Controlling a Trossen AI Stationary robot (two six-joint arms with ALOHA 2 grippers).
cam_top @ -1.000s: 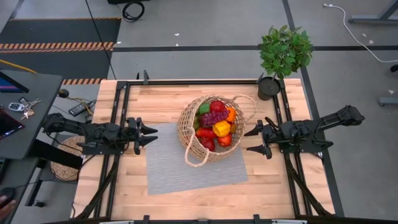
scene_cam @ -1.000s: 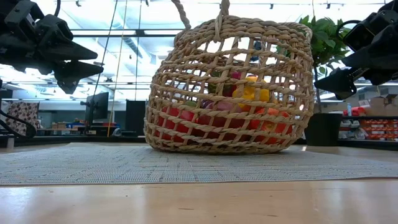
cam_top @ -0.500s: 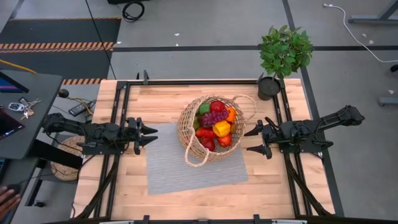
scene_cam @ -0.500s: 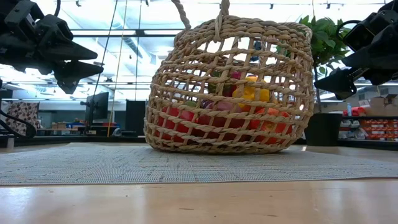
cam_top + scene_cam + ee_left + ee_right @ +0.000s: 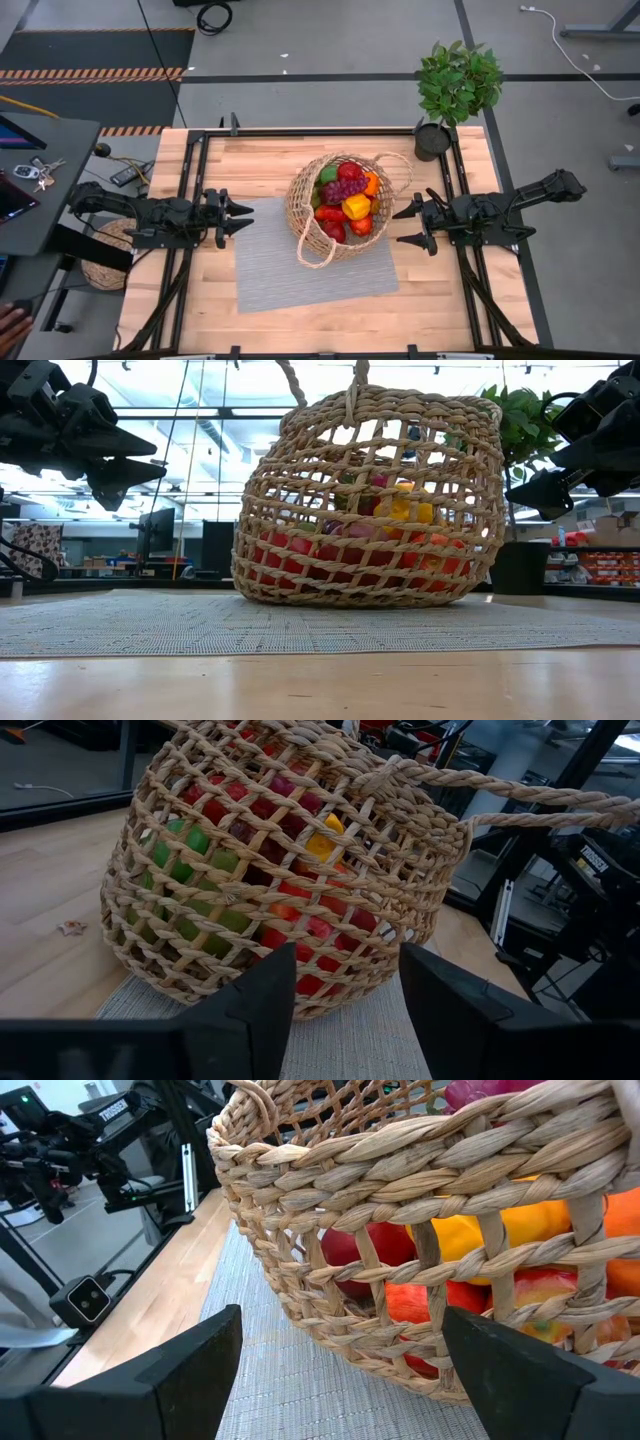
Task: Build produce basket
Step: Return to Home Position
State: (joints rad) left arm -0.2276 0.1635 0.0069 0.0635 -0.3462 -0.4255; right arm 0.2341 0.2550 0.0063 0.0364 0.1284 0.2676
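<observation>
One basket (image 5: 297, 203) on one grey mat (image 5: 290, 270), mid-table, heaped with produce (image 5: 345, 205): one grape bunch, one yellow pepper, several green pieces, several reds. Left gripper (image 5: 243, 217), right gripper (image 5: 396, 228) flanking, apart, left half open, right spread wide, empty.

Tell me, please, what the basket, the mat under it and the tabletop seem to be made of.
Basket: twisted tan plant fibre, probably wicker or seagrass, matte, openly woven. Mat: grey ribbed weave, perhaps fabric or vinyl. Tabletop: pale wood, jointed strips.
</observation>
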